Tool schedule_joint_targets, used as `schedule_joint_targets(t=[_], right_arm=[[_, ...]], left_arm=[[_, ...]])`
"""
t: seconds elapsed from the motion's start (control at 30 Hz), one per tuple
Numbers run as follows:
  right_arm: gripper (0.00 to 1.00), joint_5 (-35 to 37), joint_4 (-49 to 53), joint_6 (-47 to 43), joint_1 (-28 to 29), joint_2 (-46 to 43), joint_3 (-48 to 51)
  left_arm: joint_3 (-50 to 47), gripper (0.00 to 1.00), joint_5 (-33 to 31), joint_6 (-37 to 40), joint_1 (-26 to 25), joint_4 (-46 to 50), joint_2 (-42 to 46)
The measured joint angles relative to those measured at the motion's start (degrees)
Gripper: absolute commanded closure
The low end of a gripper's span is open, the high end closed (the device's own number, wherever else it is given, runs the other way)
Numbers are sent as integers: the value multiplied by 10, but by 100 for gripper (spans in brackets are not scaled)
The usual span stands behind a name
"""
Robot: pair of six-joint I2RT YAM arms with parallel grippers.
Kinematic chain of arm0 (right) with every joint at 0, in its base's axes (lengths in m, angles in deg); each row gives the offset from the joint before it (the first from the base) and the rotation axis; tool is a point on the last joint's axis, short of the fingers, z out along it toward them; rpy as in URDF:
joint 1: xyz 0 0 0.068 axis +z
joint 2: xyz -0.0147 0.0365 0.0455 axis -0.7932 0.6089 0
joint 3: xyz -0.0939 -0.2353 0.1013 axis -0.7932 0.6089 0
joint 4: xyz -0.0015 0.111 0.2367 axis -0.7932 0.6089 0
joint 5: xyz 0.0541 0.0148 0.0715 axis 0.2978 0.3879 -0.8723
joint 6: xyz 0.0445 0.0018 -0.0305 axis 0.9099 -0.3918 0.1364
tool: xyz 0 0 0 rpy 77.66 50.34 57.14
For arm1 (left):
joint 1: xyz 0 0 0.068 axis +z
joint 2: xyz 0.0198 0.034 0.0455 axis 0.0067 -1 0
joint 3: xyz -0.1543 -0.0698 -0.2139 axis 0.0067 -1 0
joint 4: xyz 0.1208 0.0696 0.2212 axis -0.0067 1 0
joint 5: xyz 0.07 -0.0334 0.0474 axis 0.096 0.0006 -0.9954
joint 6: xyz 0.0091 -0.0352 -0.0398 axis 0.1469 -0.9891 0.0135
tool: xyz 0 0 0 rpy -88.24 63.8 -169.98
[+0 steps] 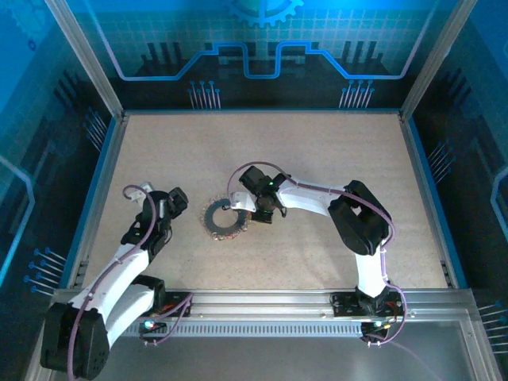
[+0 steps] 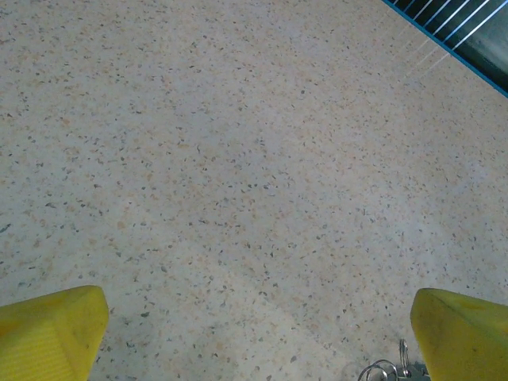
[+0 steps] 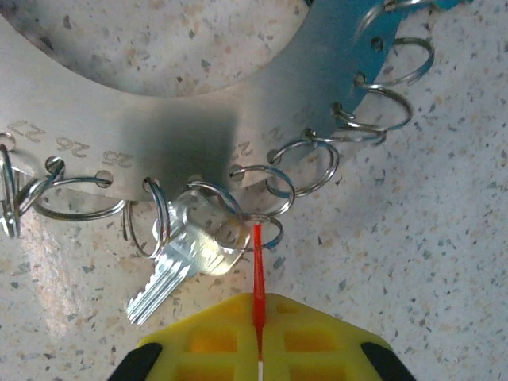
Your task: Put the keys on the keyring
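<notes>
The keyring [image 3: 198,103] is a flat grey metal band with numbered holes, fringed with small silvery split rings; it lies at mid-table [image 1: 226,218]. My right gripper [image 3: 259,313] is shut on the red head of a key [image 3: 258,270], seen edge-on, and the key's far end meets one split ring [image 3: 266,226] at the band's rim. A silvery key [image 3: 186,258] hangs on a neighbouring split ring. In the top view, the right gripper [image 1: 258,210] sits at the keyring's right edge. My left gripper [image 2: 254,337] stands open over bare table, just left of the keyring [image 1: 176,202].
A few split rings [image 2: 385,371] show at the bottom right of the left wrist view. The speckled beige tabletop [image 1: 317,159] is fenced by blue rails and a metal frame [image 1: 111,159], with open surface all round the keyring.
</notes>
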Motion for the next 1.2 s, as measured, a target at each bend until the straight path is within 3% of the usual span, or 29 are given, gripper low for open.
schedule_joint_targets(t=[0.37,0.53,0.63,0.73,0.77,0.97,1.2], right_arm=[[75,12,-1,16,-21,-27,52],[71,3,-38,34,-38,-115,120],[64,-15,-93,49,-53,-214,179],[46,-28,-182,73,-74,-331,255],[1,-31,-221,84,-86,-373,287],[0,13,-423,170,-195,-540,463],[0,78,-516,283,-335,-612,605]], left_arm=[[-11,1,63,59,0,-77,-20],[-2,1,99,114,-5,-90,-37],[10,1,101,171,-31,-100,-42],[12,1,106,252,-60,-135,-45],[11,1,109,279,-66,-150,-48],[-63,1,106,402,-71,-316,-66],[-99,1,93,460,-62,-451,-168]])
